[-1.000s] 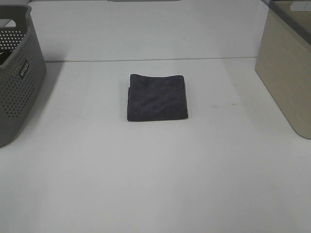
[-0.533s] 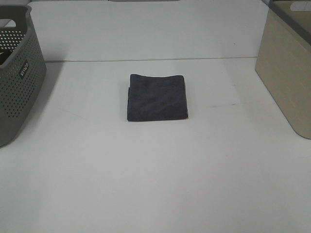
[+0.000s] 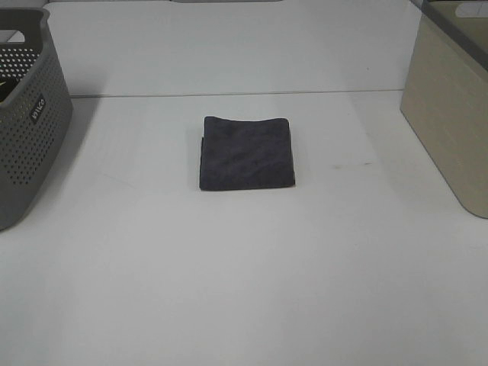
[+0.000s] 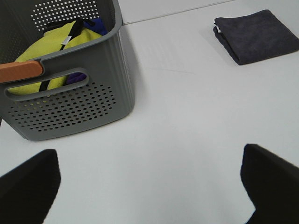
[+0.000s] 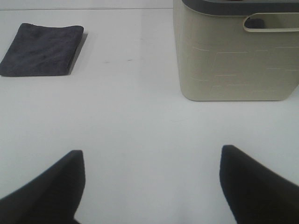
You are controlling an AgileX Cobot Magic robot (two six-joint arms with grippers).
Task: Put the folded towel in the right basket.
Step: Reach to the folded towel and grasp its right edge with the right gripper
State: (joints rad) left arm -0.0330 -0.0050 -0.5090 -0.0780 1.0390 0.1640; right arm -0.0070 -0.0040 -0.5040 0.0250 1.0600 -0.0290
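Observation:
A dark grey folded towel [image 3: 246,153] lies flat in the middle of the white table; it also shows in the left wrist view [image 4: 256,36] and the right wrist view [image 5: 42,49]. The beige right basket [image 3: 451,99] stands at the table's right edge and shows in the right wrist view [image 5: 236,51]. Neither gripper appears in the exterior view. My left gripper [image 4: 149,186] is open and empty, far from the towel, near the grey basket. My right gripper [image 5: 152,186] is open and empty, in front of the beige basket.
A grey perforated basket [image 3: 27,114] stands at the table's left edge; in the left wrist view it [image 4: 70,98] holds yellow and blue cloth [image 4: 51,46]. Bare white table [image 3: 244,267] lies between the towel and the front edge.

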